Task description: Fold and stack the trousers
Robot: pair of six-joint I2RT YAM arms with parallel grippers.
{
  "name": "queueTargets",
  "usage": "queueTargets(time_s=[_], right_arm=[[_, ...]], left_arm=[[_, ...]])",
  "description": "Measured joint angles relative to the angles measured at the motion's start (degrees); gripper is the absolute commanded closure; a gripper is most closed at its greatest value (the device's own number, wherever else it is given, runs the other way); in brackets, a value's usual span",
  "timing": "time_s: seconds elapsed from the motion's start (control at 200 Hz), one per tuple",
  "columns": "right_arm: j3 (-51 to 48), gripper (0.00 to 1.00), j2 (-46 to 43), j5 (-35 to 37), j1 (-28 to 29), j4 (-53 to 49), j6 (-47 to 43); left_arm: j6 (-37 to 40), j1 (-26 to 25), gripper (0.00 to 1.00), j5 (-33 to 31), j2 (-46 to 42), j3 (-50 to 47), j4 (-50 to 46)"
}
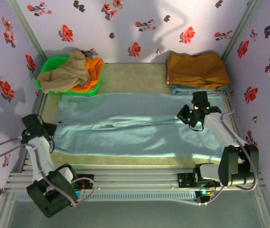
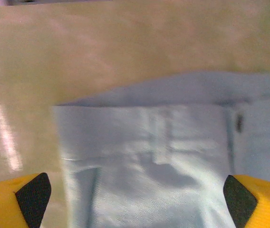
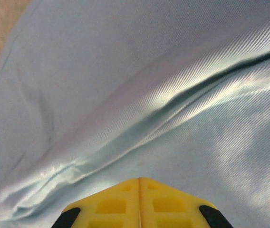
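Trousers (image 2: 163, 161) run off the view's lower edge between spread left fingers (image 2: 30, 195).

Trousers (image 1: 139, 130) across table (image 1: 135, 76); bin (image 1: 54, 60) behind left, folded stack (image 1: 197, 69) behind right.

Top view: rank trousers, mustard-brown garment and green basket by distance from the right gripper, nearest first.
1. trousers: spread mid-table, directly under the right gripper.
2. mustard-brown garment: folded at back right, just beyond the gripper.
3. green basket: back-left corner, clearly farthest.
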Motion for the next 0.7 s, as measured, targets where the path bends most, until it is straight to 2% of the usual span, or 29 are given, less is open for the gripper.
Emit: queueTargets(time_s=[0.11, 0.325, 0.385, 0.51, 0.7], right_arm=[[0.00, 0.83, -1.73, -0.87, 1.38, -1.16, -0.11], [0.00, 0.79, -2.62, -1.62, 1.46, -1.46, -0.44], [0.00, 0.79, -2.64, -1.62, 1.46, -1.70, -0.48], [-0.02, 0.79, -3.06, -1.57, 1.44, -2.62, -0.87], [-0.02, 0.76, -5.07, 0.07, 1.07, -6.16, -1.49]], left_arm=[[0.17, 3.39, 0.06, 0.09, -1.90, -3.56, -0.28], [1.49, 4.42, 0.16, 2.60, -2.25, -10.47, 5.46], [1.62, 4.66, 0.25, 2.99, -1.92, -11.74, 8.07], [2.32, 4.96, 0.57, 3.54, 0.15, -13.53, 13.81], [2.93, 4.98, 0.79, 3.96, 2.75, -14.38, 16.44]])
